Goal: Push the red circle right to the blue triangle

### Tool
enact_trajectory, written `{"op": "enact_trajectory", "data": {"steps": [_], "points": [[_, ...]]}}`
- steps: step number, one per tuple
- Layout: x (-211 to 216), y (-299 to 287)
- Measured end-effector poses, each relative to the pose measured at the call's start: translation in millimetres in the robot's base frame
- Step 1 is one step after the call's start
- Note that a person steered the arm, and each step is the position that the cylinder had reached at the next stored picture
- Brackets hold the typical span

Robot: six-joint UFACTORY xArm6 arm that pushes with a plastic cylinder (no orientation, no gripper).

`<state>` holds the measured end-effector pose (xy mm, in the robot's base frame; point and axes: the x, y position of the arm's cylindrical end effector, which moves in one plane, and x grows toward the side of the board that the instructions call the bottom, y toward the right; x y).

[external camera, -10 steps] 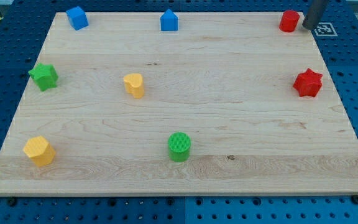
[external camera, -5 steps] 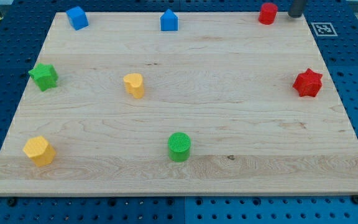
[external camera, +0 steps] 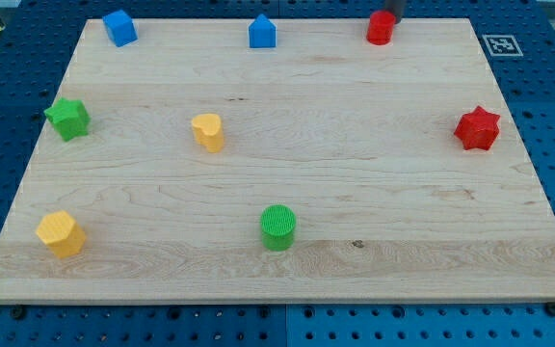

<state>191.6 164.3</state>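
Observation:
The red circle (external camera: 381, 28) stands near the view's top edge of the wooden board (external camera: 355, 193), right of centre. The blue triangle (external camera: 262, 32) stands to its left along the same edge, with a clear gap between them. My tip (external camera: 396, 16) shows only as a short dark stub at the view's top, touching or almost touching the red circle's upper right side.
A blue block (external camera: 119, 27) is at the top left. A green star (external camera: 68, 118), a yellow heart (external camera: 208, 131) and a yellow hexagon (external camera: 61, 232) are on the left. A green circle (external camera: 278, 226) is at bottom centre, a red star (external camera: 477, 128) at right.
My tip has moved left along the view's top edge, pushing the red circle left, closer to the blue triangle. The other blocks have not moved.

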Motion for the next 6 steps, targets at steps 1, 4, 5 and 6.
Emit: {"op": "enact_trajectory", "data": {"steps": [1,4,5,6], "points": [[4.5,7.7],[15.9,-8.6],[29.6,1.7],[48.1,6.8]]}}
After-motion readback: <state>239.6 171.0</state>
